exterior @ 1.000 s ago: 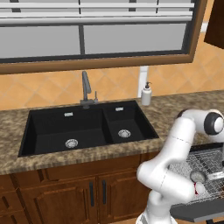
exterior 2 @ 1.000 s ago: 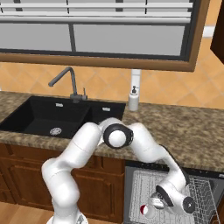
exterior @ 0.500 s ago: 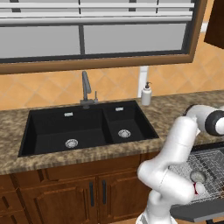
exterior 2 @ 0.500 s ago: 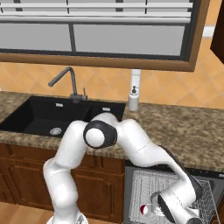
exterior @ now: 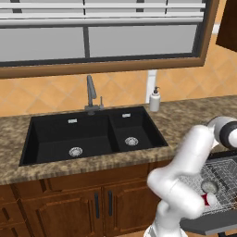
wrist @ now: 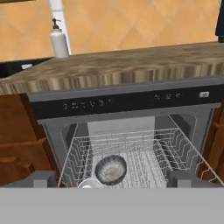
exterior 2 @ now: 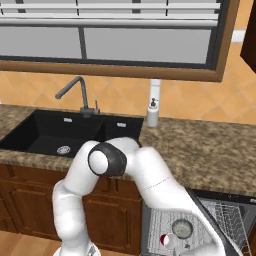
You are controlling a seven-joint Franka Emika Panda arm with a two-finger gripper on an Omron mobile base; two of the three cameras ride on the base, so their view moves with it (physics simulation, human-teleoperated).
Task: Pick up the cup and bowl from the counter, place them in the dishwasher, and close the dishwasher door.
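The dishwasher (wrist: pixel 127 103) stands open under the counter (wrist: pixel 131 65), its wire rack (wrist: pixel 144 148) pulled out. A grey bowl (wrist: pixel 110 169) lies in the rack, with the white-and-red cup (wrist: pixel 89 183) just beside it at the front. Both also show in the base views: bowl (exterior: pixel 209 186) and cup (exterior: pixel 208 199), bowl (exterior 2: pixel 182 228) and cup (exterior 2: pixel 167 241). The dishwasher door (exterior: pixel 208 227) hangs down, flat under the rack. My gripper (wrist: pixel 113 181) is open and holds nothing; it hangs in front of the rack, facing into it, its fingertips (wrist: pixel 41 179) spread wide.
A white soap dispenser (exterior: pixel 155 99) stands on the counter by the tiled wall. The black double sink (exterior: pixel 92 136) with its faucet (exterior: pixel 91 95) lies to the left. Brown wooden cabinets (wrist: pixel 17 140) flank the dishwasher. My white arm (exterior 2: pixel 150 180) arches over the rack's left side.
The arm has swung and the hand has drawn back and up from the rack, out of the right base view. Bowl and cup stay in the rack. The jaws remain open.
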